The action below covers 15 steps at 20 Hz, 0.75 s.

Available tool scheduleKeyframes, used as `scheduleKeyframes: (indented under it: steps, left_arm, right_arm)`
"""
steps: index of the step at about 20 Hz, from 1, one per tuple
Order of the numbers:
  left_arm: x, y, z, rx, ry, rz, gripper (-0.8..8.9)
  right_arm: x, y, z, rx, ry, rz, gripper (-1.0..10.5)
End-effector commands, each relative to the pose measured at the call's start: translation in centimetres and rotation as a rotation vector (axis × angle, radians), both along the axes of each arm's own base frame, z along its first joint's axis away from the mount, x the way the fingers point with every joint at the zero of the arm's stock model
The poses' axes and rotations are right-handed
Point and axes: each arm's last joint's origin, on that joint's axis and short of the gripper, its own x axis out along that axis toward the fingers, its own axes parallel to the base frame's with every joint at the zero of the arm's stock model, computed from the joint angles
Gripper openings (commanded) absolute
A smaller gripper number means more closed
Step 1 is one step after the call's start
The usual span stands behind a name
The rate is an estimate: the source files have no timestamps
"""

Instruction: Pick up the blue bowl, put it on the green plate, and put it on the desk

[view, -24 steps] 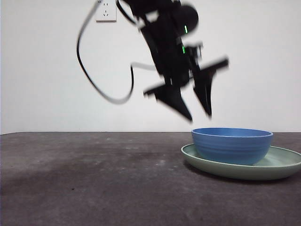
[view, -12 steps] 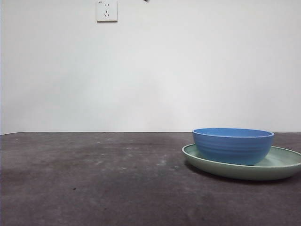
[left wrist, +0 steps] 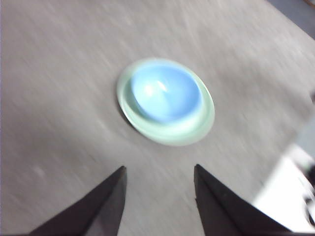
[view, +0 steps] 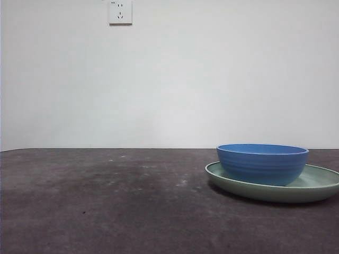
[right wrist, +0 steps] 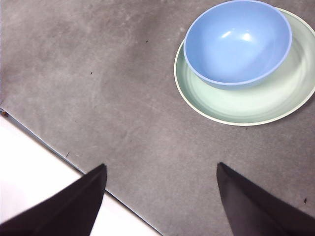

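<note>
The blue bowl (view: pixel 262 163) sits inside the green plate (view: pixel 318 186) on the desk (view: pixel 106 201) at the right. It also shows in the left wrist view (left wrist: pixel 165 92) on the plate (left wrist: pixel 197 132) and in the right wrist view (right wrist: pixel 237 42) on the plate (right wrist: pixel 256 105). My left gripper (left wrist: pixel 158 172) is open and empty, high above the desk, apart from the bowl. My right gripper (right wrist: pixel 161 169) is open and empty, high near the desk's edge. Neither gripper shows in the front view.
A white wall socket (view: pixel 119 11) is on the back wall. The desk's edge (right wrist: pixel 74 164) runs close to my right gripper, with pale floor beyond it. Bare desk lies left of the plate.
An arm that hung open just above the bowl one second ago has risen out of the front view. The bowl and plate have not moved.
</note>
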Motion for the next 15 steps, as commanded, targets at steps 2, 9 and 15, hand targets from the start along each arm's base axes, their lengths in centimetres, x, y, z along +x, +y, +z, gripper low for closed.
scheduleKeyframes:
  steps: [2,9,15]
  left_arm:
    - [-1.3,0.4,-2.7,-0.037,0.067,-0.114,2.23]
    - [-2.5,0.7,-5.0,-0.057,0.158,-0.216,2.23]
    - [-2.4,0.7,-5.0,-0.058,0.156,-0.216,2.23]
  right_arm:
    - [0.0,0.0,0.6,0.009,-0.021,-0.005,3.6]
    - [0.0,0.0,0.6,0.01,-0.02,-0.005,3.6]
    - [0.0,0.0,0.6,0.01,-0.02,-0.005,3.6]
